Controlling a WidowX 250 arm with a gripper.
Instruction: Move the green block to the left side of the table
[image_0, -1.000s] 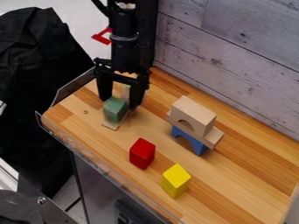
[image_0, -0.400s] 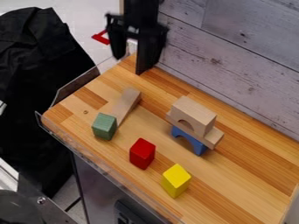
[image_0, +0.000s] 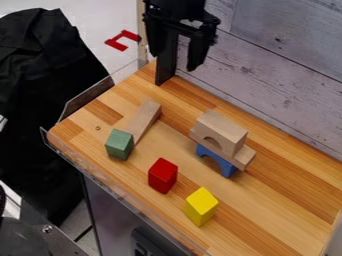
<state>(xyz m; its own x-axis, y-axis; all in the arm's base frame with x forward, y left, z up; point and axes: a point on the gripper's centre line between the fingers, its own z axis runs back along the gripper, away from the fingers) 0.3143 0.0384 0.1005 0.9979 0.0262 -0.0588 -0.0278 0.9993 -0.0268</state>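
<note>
The green block (image_0: 119, 145) is sitting on the wooden table (image_0: 260, 210), toward the view's left, near the clear rim (image_0: 113, 189). Bare wood is stretching from it toward the table's upper-left edge, while the red block (image_0: 162, 176) is standing toward the lower right. The wooden plank (image_0: 145, 120) is slanting away just behind it, toward the upper right; whether they are touching is unclear. The green block is resting upright, turning its broader visible side toward the view's bottom; its long axis is hard to tell. The gripper (image_0: 176, 61) is hanging over the table's far end, its fingers spreading apart around nothing.
</note>
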